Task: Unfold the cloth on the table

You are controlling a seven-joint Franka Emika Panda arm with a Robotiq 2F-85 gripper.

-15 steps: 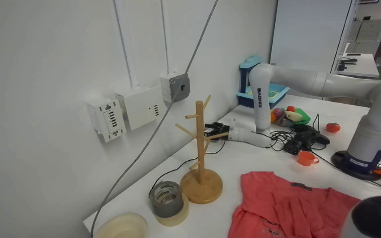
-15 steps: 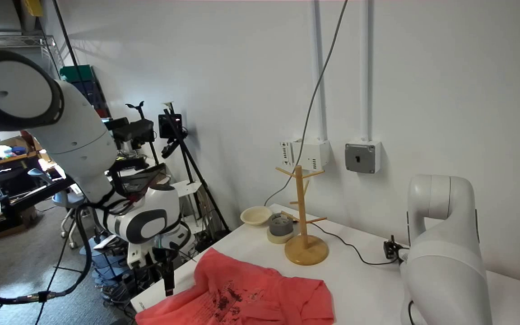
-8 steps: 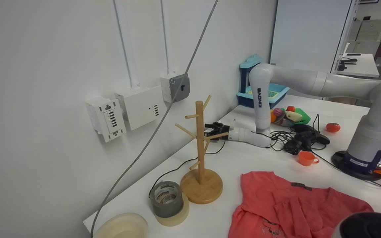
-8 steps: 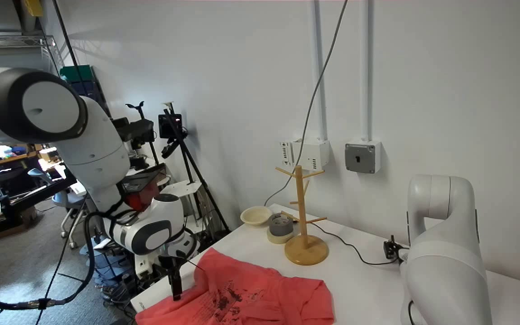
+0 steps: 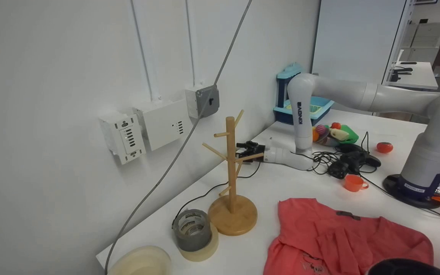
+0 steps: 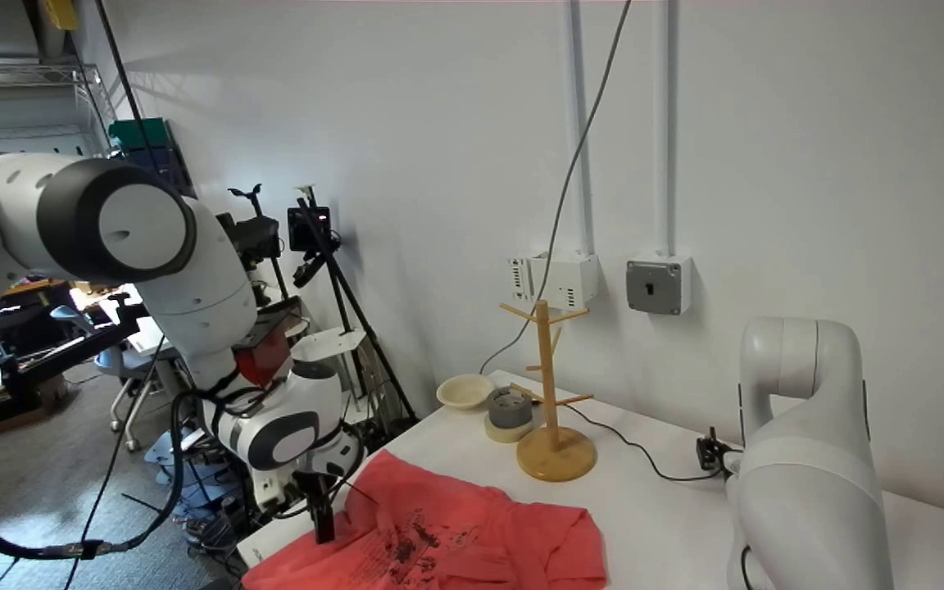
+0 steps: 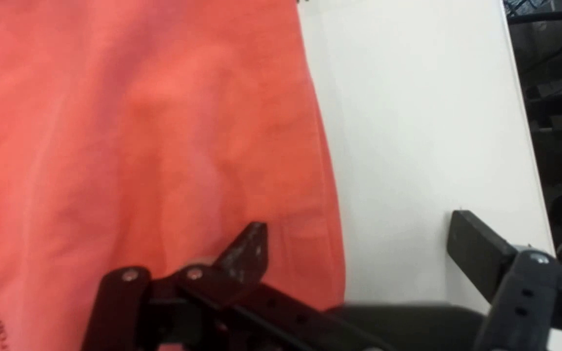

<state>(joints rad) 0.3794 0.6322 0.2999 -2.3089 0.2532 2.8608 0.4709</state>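
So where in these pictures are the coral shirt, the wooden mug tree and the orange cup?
Coral shirt (image 6: 419, 541): in an exterior view, on its dark print.
Wooden mug tree (image 5: 232, 175): in an exterior view, on its upright post.
Orange cup (image 5: 353, 184): in an exterior view, on its side wall.

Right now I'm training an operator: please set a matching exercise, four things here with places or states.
1. black two-fingered gripper
2. coral fabric cloth
3. round gray tape roll
4. small orange handled cup

A. atop a beige tape roll
B. near a black gamepad
C. open, astride the cloth's edge
D. lying creased on the white tabletop

Pairs: 1C, 2D, 3A, 4B
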